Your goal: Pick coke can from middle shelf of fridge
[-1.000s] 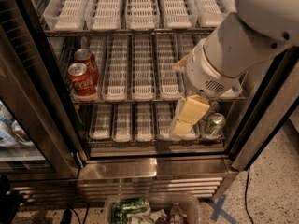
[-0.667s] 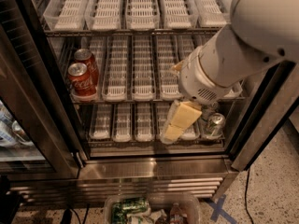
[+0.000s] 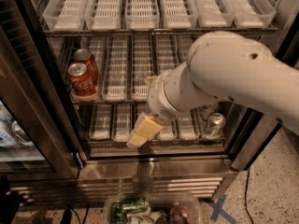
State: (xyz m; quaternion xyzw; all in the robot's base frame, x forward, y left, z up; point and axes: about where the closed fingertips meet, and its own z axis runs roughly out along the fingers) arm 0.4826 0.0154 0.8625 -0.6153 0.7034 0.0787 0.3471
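Two red coke cans stand in the leftmost tray of the middle shelf point(image 3: 115, 73) of the open fridge point(image 3: 154, 178). The front coke can point(image 3: 81, 81) is at the tray's front end, and a second one point(image 3: 87, 59) stands right behind it. My gripper point(image 3: 144, 131) hangs from the big white arm point(image 3: 224, 76) in front of the fridge. It is level with the lower shelf, to the right of and below the cans, and holds nothing.
A silver-grey can point(image 3: 215, 125) stands on the lower shelf at the right. The top shelf holds clear trays point(image 3: 140, 6). The dark door frame point(image 3: 42, 92) is close to the left of the cans. A clear bin point(image 3: 149, 211) with packets lies on the floor below.
The arm and gripper have swung left, from the right side of the lower shelf toward its middle. The cans have not moved.
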